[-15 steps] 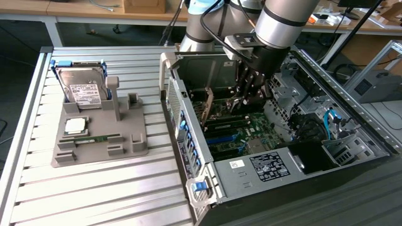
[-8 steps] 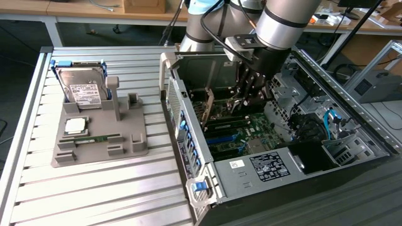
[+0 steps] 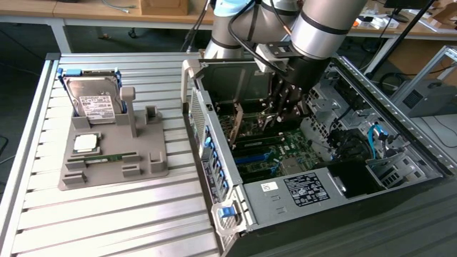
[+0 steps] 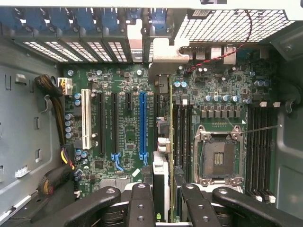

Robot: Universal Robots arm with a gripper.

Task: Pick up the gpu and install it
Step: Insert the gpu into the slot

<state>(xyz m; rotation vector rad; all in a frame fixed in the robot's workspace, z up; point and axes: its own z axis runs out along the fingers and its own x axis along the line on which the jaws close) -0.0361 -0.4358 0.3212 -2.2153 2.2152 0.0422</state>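
My gripper (image 3: 280, 115) reaches down inside the open computer case (image 3: 400, 139), above the motherboard (image 3: 275, 155). The gpu (image 3: 238, 126) stands on edge as a thin upright card between the gripper and the case's rear wall. In the wrist view the gpu (image 4: 163, 142) is seen edge-on, running from its silver bracket (image 4: 163, 52) at the rear slots down between my black fingers (image 4: 142, 203). My gripper (image 4: 165, 208) is shut on the card's upper edge. The card hangs over the board just beside the long blue slot (image 4: 142, 125).
A grey holder (image 3: 107, 160) on the slatted table carries a hard drive (image 3: 96, 101), a processor chip (image 3: 85, 142) and a green RAM stick (image 3: 107, 158). Inside the case are a white slot (image 4: 86, 118), a CPU socket (image 4: 218, 158) and a cable bundle (image 4: 57, 104).
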